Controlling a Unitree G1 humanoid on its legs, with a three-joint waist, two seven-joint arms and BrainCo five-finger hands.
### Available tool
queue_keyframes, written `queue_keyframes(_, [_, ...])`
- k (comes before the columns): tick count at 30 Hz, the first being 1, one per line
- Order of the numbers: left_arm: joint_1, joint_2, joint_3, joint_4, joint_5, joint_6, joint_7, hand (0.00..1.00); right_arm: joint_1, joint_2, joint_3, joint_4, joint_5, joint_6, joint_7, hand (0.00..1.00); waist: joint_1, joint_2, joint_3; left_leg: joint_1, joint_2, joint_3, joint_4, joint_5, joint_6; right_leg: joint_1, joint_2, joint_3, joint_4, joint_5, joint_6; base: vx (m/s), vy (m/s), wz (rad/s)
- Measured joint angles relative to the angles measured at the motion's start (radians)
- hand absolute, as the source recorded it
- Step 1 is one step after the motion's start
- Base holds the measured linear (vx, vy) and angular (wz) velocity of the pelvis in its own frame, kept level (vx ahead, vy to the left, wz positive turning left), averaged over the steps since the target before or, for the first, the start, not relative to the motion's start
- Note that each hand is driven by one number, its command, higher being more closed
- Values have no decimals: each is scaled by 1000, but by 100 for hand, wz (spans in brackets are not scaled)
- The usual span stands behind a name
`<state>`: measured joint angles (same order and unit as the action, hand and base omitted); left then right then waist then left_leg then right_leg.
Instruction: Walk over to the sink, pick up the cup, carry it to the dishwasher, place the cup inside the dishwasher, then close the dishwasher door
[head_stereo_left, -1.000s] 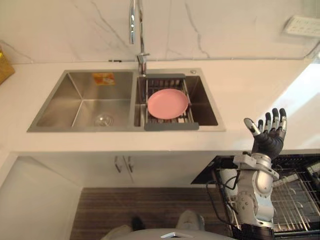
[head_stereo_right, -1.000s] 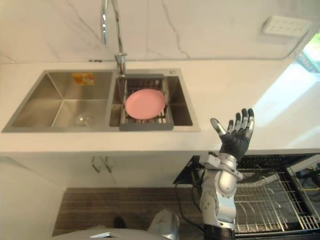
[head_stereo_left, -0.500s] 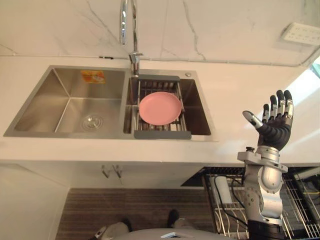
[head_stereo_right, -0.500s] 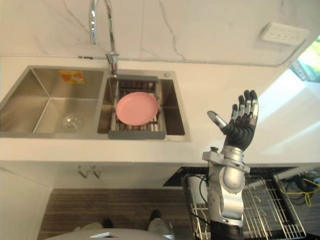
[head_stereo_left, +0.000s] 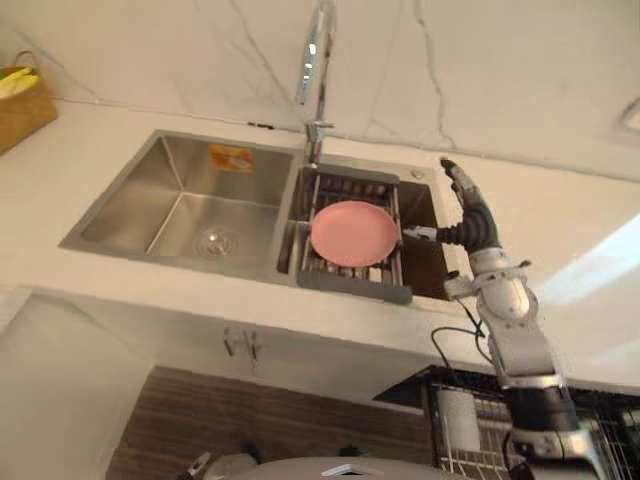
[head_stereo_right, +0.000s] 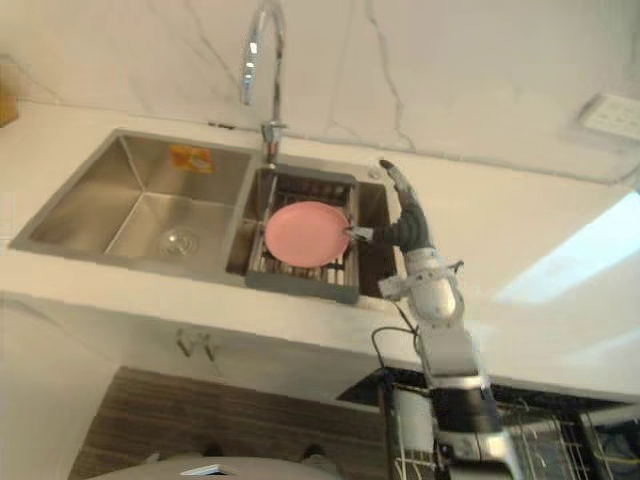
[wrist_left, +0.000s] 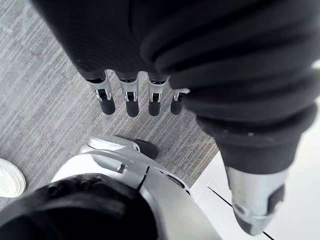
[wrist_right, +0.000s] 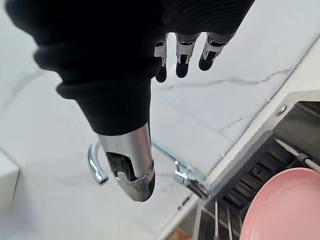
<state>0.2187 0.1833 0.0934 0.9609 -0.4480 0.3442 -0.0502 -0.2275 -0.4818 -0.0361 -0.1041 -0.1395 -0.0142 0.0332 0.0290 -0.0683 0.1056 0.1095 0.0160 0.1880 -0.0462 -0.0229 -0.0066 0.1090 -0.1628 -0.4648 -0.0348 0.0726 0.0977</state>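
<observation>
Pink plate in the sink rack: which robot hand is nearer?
Right. The right hand is over the sink, just beside the pink plate's right edge; the left hand hangs low above the floor, far from it.

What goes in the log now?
right robot hand: open, over sink | pink plate: on rack | left robot hand: open

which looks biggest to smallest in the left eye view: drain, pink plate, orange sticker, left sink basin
1. left sink basin
2. pink plate
3. orange sticker and drain: these look about alike, so I won't rank one over the other
</observation>
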Motion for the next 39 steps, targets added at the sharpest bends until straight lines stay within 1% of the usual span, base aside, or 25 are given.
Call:
queue_keyframes(3, [4,-3,16,-9,0,3,0,0,-65,-28,39,87,-67,15,25,0,9,-3,-1,10,-5,-27,-30,28,3,11,-2,-36,-4,0,0,-20,-1,40])
queue_keyframes(5, [15,-5,23,-13,0,8,0,0,-99,-33,91,160,-113,18,31,0,28,-3,0,14,-8,-39,-30,30,1,32,-3,-44,-7,0,0,-42,10,20])
queue_keyframes(6, [17,-6,23,-15,0,10,1,0,-105,-33,104,173,-132,18,31,0,31,-4,-1,15,-8,-43,-31,31,1,33,-4,-45,-7,-1,1,-77,9,8])
queue_keyframes(10, [35,-7,24,-28,0,12,0,0,-141,-34,194,290,-274,9,34,0,36,-2,0,5,-10,-51,-37,34,-6,29,-5,-49,-9,-3,5,-64,12,5])
queue_keyframes(16, [40,-8,25,-28,0,12,-7,0,-145,-39,261,408,-390,-2,78,0,36,4,-2,-13,-12,-78,-37,43,-10,29,-2,-76,-22,0,4,-7,2,13])
queue_keyframes(17, [40,-8,24,-28,0,12,-8,0,-146,-39,270,424,-416,-3,90,0,35,5,-2,-20,-12,-83,-37,49,-6,29,-2,-88,-24,1,4,28,-4,23])
queue_keyframes(21, [41,-9,24,-32,0,11,-21,0,-166,-39,276,495,-471,1,94,0,48,13,-2,-23,-14,-106,-36,60,-4,32,-1,-110,-30,5,4,64,-4,17])
queue_keyframes(22, [41,-10,24,-32,0,11,-21,0,-171,-39,280,503,-478,4,93,0,48,13,-2,-24,-15,-108,-34,61,-6,35,-1,-115,-31,5,4,33,2,15])
queue_keyframes(23, [41,-9,23,-33,0,10,-22,0,-177,-39,288,519,-478,18,89,0,49,13,-2,-23,-16,-111,-33,62,-6,42,-1,-123,-35,5,5,23,2,14])
queue_keyframes(24, [44,-10,23,-38,0,7,-22,0,-177,-39,289,525,-480,22,87,0,53,14,-2,-22,-17,-113,-33,62,-6,47,-1,-125,-40,7,6,15,2,11])
queue_keyframes(27, [44,-13,22,-38,1,6,-22,0,-178,-34,289,543,-499,18,70,0,55,19,1,-23,-20,-114,-37,63,-7,47,-2,-126,-45,11,8,-1,1,1])
queue_keyframes(28, [44,-15,22,-38,2,6,-23,0,-178,-28,289,569,-531,20,49,0,55,21,0,-23,-21,-114,-37,63,-6,48,-3,-126,-45,12,9,0,0,0])
queue_keyframes(31, [46,-17,21,-38,5,5,-24,0,-178,-18,292,597,-578,20,41,0,55,27,3,-24,-23,-114,-38,65,-3,47,-6,-126,-45,14,9,0,0,0])
queue_keyframes(34, [46,-19,21,-38,6,6,-25,0,-178,-18,293,597,-623,18,15,0,56,30,4,-25,-24,-114,-38,66,-3,47,-6,-126,-45,14,9,0,0,0])
queue_keyframes(35, [46,-19,21,-38,10,6,-28,0,-178,-18,297,597,-653,18,5,0,57,30,5,-25,-24,-114,-38,66,-4,47,-6,-126,-45,15,9,0,0,0])
queue_keyframes(38, [46,-19,21,-38,17,6,-33,0,-180,-18,306,598,-696,17,-6,0,57,30,5,-33,-24,-117,-38,64,-7,47,-6,-128,-45,15,9,-4,3,1])
queue_keyframes(39, [47,-18,21,-38,18,6,-44,0,-181,-18,307,598,-729,18,-21,0,56,30,5,-36,-25,-119,-38,64,-7,45,-7,-130,-45,15,9,0,10,4])
